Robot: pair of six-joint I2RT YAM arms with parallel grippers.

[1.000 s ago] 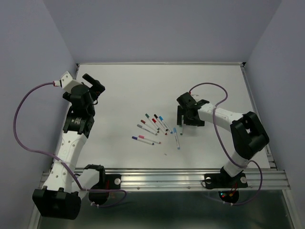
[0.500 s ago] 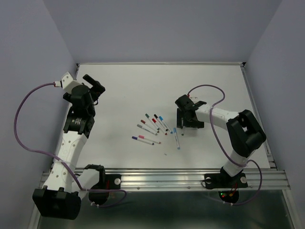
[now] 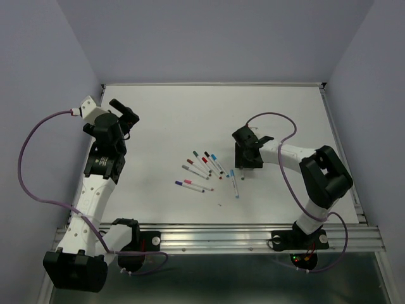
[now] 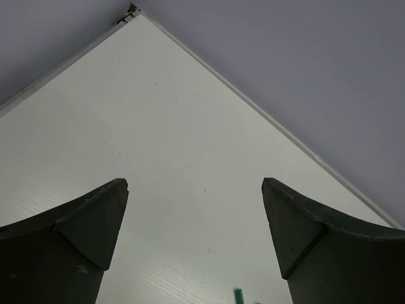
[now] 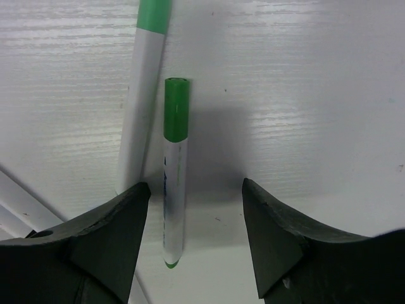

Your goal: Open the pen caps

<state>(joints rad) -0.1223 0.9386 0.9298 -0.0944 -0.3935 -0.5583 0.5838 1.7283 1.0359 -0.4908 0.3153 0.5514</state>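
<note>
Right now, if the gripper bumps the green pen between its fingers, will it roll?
Probably. The pen looks round and smooth, lying flat on the table, so a nudge would likely roll it. It seems thin and light, so the right gripper should lift it easily.

Overhead camera sees whole table (image 3: pixel 190 114); wrist cameras show patches of it.

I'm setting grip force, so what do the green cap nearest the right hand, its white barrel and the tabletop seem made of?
Green cap: likely plastic, smooth satin, evenly coloured with a soft sheen. White barrel: probably plastic too, smooth, with blue print. Tabletop: white, matte, with fine parallel lines; perhaps corrugated plastic sheet or laminate, hard to tell.
</note>
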